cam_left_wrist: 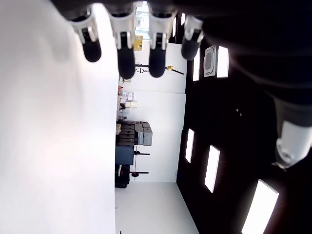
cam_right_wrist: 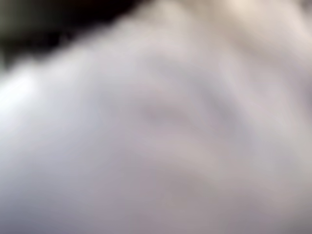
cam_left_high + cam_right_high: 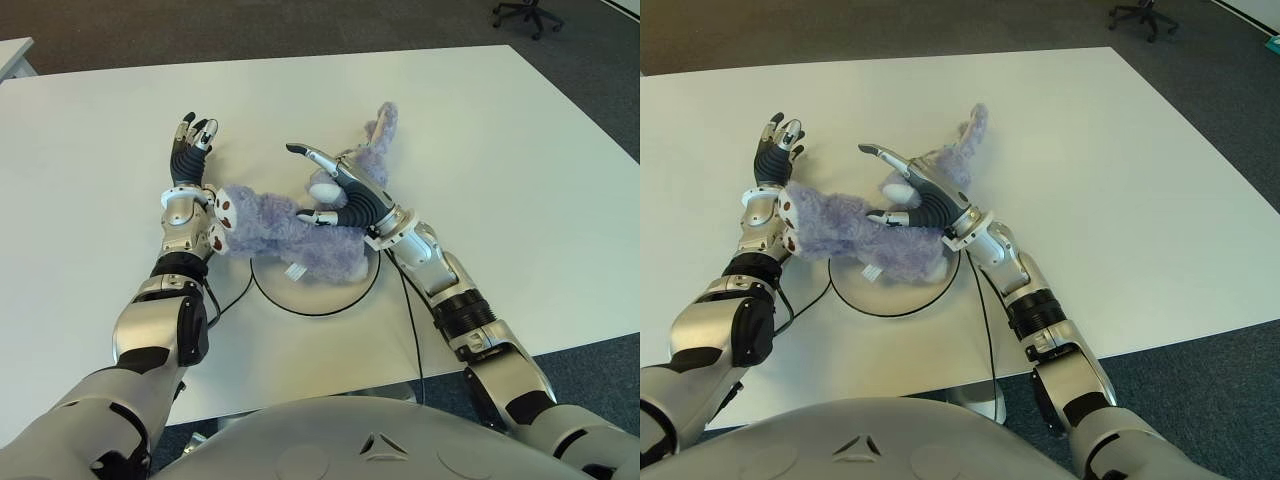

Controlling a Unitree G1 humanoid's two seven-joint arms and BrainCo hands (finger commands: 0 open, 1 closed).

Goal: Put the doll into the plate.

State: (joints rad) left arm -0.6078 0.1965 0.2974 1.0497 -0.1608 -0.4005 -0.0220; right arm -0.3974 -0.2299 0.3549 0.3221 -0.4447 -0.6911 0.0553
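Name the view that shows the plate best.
The left eye view: the plate shows its near rim under the doll. The right eye view shows much the same. The left wrist view misses it; the right wrist view shows only fur.

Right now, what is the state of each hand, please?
Left hand: open, fingers spread, holding nothing, beside the doll.
Right hand: over the doll, fingers extended; a grasp cannot be told.

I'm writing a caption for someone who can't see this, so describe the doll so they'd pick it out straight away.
On the white table, look just in front of the robot, between its left hand and right hand. The doll lies there, partly over a flat white plate. It is the only soft, fluffy, lavender thing, with long ears.
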